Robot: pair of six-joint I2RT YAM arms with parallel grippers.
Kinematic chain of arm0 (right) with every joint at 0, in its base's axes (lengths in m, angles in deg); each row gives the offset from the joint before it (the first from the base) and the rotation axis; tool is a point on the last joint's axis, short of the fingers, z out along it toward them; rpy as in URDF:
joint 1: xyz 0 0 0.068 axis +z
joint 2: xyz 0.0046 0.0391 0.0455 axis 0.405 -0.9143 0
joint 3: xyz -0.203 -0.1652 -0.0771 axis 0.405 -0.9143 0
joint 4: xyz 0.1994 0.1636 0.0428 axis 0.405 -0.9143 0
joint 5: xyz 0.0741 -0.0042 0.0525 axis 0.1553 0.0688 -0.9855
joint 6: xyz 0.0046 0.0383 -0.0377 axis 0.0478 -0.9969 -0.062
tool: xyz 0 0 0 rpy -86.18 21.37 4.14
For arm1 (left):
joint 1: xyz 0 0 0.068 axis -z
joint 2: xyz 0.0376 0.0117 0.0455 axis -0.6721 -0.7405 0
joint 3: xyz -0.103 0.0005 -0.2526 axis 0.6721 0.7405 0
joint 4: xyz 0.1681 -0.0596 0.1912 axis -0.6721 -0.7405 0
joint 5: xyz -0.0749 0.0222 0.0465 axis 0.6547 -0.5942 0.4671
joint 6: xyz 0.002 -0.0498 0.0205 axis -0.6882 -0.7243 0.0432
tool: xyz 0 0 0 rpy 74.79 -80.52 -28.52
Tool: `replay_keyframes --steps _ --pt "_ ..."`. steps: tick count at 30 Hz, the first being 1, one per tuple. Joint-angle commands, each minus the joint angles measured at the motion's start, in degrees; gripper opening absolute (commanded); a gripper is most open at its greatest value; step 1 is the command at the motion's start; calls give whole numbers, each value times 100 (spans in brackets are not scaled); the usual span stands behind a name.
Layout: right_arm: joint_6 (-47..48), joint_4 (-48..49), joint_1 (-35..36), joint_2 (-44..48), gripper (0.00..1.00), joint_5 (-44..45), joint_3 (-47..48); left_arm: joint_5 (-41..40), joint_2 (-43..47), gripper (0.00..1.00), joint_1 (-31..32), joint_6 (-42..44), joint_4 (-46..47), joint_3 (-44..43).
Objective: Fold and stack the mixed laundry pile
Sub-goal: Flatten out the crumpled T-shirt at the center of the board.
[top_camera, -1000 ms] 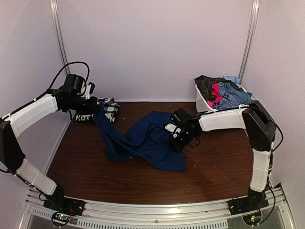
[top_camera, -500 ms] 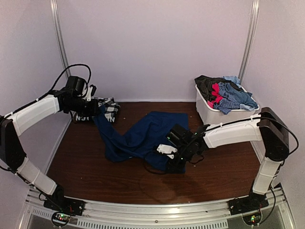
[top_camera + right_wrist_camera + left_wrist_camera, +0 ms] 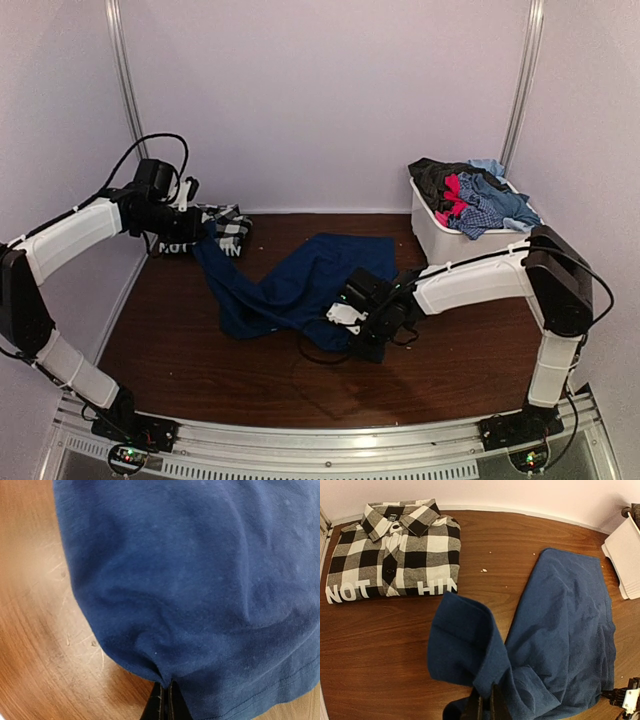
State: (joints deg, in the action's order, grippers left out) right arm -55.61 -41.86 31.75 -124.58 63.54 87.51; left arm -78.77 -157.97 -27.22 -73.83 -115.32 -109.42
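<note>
From above: one item looks done, the shirt [image 3: 228, 226], folded flat far left of the bin [image 3: 432, 238], by the back wall. The navy piece [image 3: 300, 280] lies crumpled on the table [image 3: 200, 370] left of the bin, not yet folded. The left claw [image 3: 201, 229] is clamped on its far-left end, lifted just beside the shirt. The right claw [image 3: 362, 328] is clamped on its near hem, front-left of the bin. The rest of the pile [image 3: 470, 195], red, plaid and dark grey, is heaped in the bin, so I'd say most of the job is left.

Left wrist: the left claw [image 3: 485, 707] pinches a fold of the navy piece [image 3: 560, 625], which drapes away toward the bin [image 3: 626, 565]. The shirt [image 3: 395, 555] sits neat, lettering showing, well left of the bin. The lifted end hangs near the shirt, and I reckon dragging it could ruffle that fold.

Right wrist: the right claw [image 3: 165, 702] is closed on the hem of the navy piece [image 3: 200, 580], with wood table [image 3: 30, 605] showing beside it. The bin is out of sight here, and I see nothing else in the way
</note>
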Motion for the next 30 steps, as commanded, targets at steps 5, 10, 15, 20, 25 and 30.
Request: replay_keyframes --steps 5,10,15,20,25,30 --pt "-825 -256 -885 1575 0 910 27 1117 1084 0 596 587 -168 833" --pt "-1018 1 -1877 2579 0 1104 45 1832 1693 1 2378 1048 -539 1683" --pt "-1066 81 -2380 2681 0 674 -54 2237 2331 59 2872 1063 -279 2058" --pt "-1147 212 -2426 2595 0 515 -243 330 2230 74 2850 177 196 2244" --pt "-1112 135 -2435 2675 0 519 -217 -331 832 59 2825 -567 431 2271" --pt "-1046 -17 -2461 2840 0 617 -244 -508 -75 46 2816 -942 790 2327"
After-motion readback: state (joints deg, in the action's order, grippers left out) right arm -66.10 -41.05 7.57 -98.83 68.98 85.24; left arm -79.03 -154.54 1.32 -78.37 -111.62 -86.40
